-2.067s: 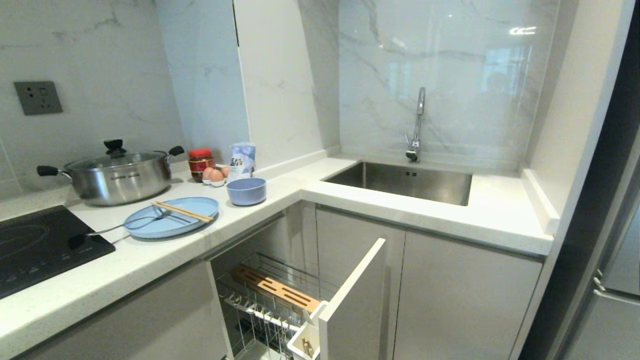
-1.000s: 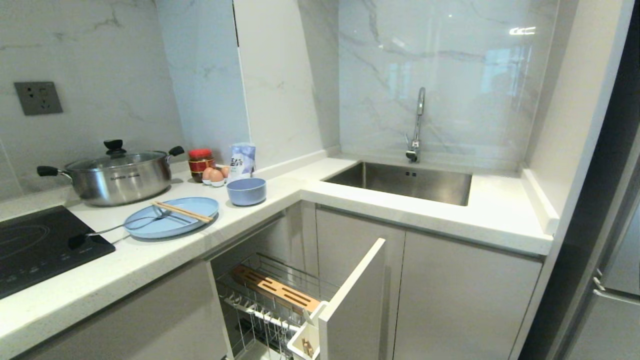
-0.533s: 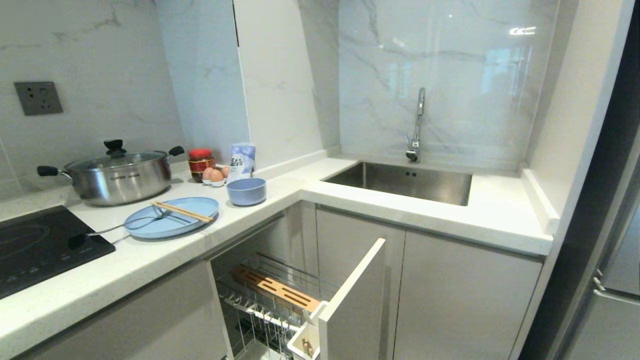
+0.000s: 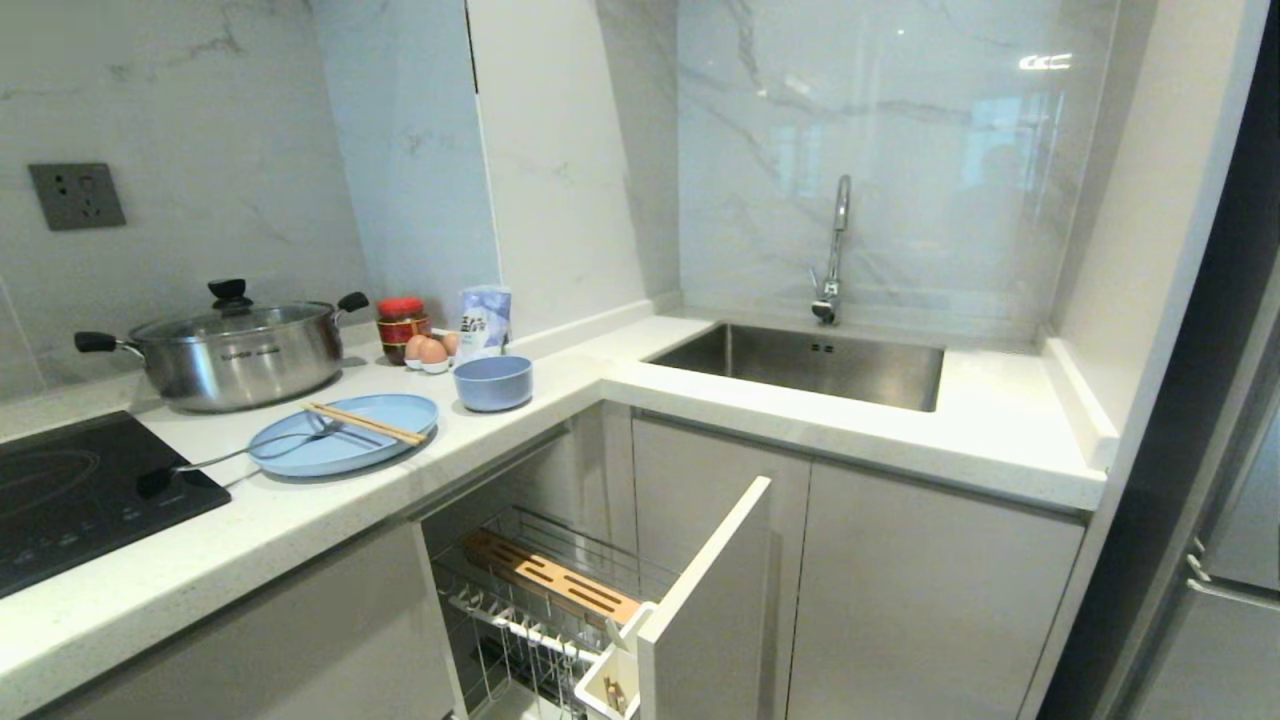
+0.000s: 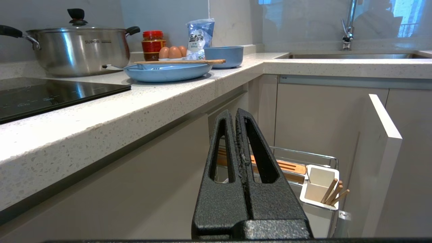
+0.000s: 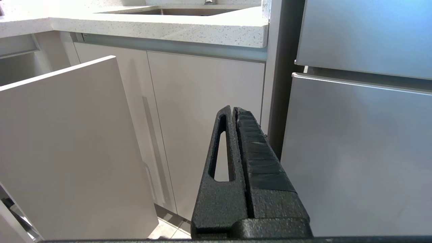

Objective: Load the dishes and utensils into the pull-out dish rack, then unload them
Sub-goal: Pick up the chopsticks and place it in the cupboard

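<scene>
On the counter lies the light blue plate (image 4: 345, 458) with the wooden chopsticks (image 4: 365, 423) across it. The metal utensil (image 4: 225, 457) rests in it, handle reaching over the cooktop. The blue bowl (image 4: 492, 381) stands just behind the plate. Below the counter the pull-out dish rack (image 4: 520, 625) stands drawn out, showing its wooden strip (image 4: 550, 578), white cutlery box (image 5: 319, 187) holding wooden sticks, and front panel (image 4: 705, 600). My left gripper (image 5: 235, 113) is shut and empty, below counter height and pointing at the rack. My right gripper (image 6: 233, 108) is shut and empty, facing the cabinet doors.
A steel pot (image 4: 235, 350) with a glass lid stands behind the plate, beside a black cooktop (image 4: 70, 495). A red jar (image 4: 402, 322), eggs (image 4: 430, 351) and a bag (image 4: 485, 320) sit by the wall. The sink (image 4: 810, 362) and faucet (image 4: 835, 250) are right, the fridge (image 6: 361, 135) beyond.
</scene>
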